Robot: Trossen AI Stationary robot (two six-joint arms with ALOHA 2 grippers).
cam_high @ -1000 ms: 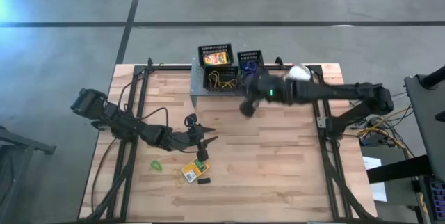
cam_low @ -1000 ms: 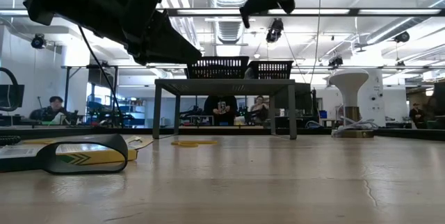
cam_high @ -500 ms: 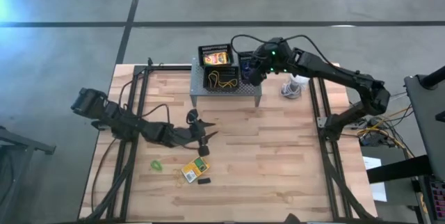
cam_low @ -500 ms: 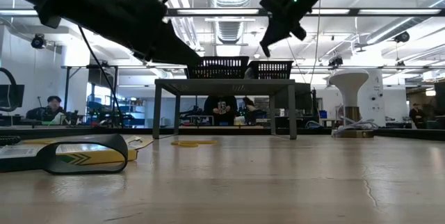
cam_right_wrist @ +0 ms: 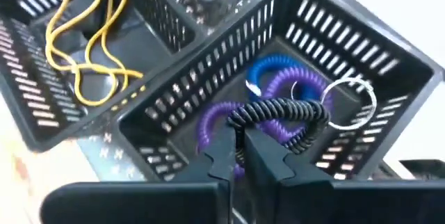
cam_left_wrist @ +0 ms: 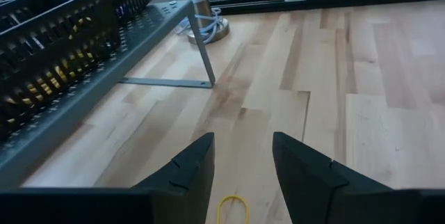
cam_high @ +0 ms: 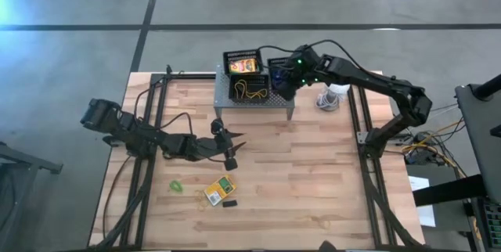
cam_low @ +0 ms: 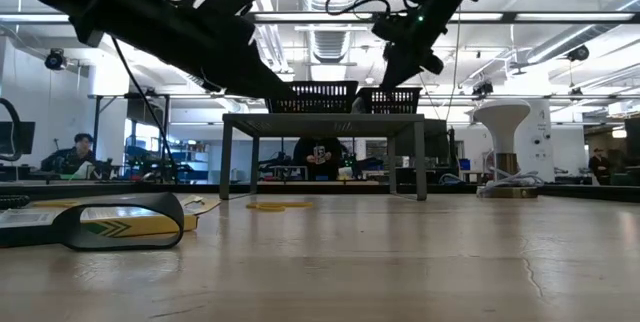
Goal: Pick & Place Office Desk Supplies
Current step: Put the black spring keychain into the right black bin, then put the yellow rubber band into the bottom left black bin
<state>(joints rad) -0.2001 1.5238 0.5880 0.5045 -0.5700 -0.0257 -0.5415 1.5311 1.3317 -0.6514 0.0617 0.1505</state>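
Note:
Three black lattice baskets stand on the grey shelf [cam_high: 254, 103] at the table's far edge. One [cam_high: 242, 65] holds a crayon box, one [cam_high: 250, 89] yellow rubber bands, and one [cam_right_wrist: 306, 57] blue and purple coiled bands. My right gripper [cam_right_wrist: 240, 137] hangs over that third basket, shut on a black coiled band [cam_right_wrist: 278, 111]. My left gripper [cam_left_wrist: 242, 161] stands open low over the table's middle, above a yellow rubber band [cam_left_wrist: 233, 206]. Nearer the front lie a crayon box [cam_high: 219, 191], a tiny black block [cam_high: 229, 202] and a green band [cam_high: 177, 184]. My right gripper pinches one end of the black coiled band [cam_right_wrist: 241, 117] between its two fingers, slanting down from above. The band reaches sideways from the fingers over the blue and purple coils. A pale ring [cam_right_wrist: 354, 102] shows at its other end. Whether it rests on the coils I cannot tell.
A white round object with a coiled cord [cam_high: 332, 95] stands to the right of the shelf. Dark frame rails run along both sides of the table [cam_high: 313, 181]. Bare wood lies across the middle and right. In the low view, people sit at desks beyond the table.
My right gripper has swung from over the table's middle toward the far edge, sinking and tipping downward, and now hangs over the baskets. My left gripper has drifted a little toward the far edge and rolled slightly, still open.

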